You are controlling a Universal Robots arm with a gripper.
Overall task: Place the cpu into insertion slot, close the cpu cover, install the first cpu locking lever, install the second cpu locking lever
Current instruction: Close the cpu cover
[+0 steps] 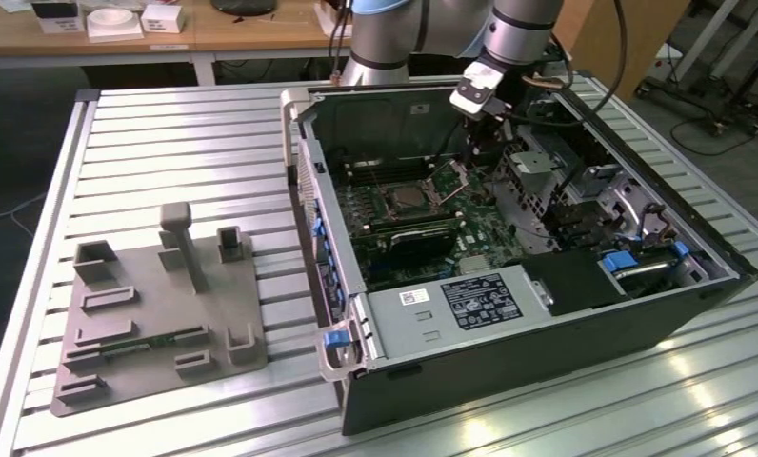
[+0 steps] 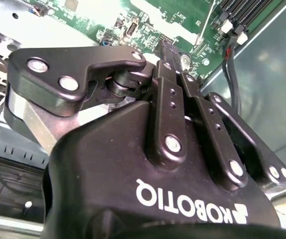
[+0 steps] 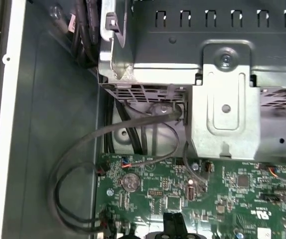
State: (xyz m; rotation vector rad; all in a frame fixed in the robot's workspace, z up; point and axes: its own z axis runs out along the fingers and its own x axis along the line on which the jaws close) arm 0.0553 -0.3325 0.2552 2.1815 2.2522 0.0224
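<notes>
Inside, end effector [image 1: 480, 152] hangs beside the cpu cover [image 1: 459, 177].

Slatted table [image 1: 176, 124] bears computer case [image 1: 545, 371] and grey jig [image 1: 150, 314]

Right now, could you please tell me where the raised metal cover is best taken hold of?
Probably its free upper edge, from above: the cover stands tilted up on its hinge beside the socket, so that thin edge is exposed and easy to pinch.
</notes>
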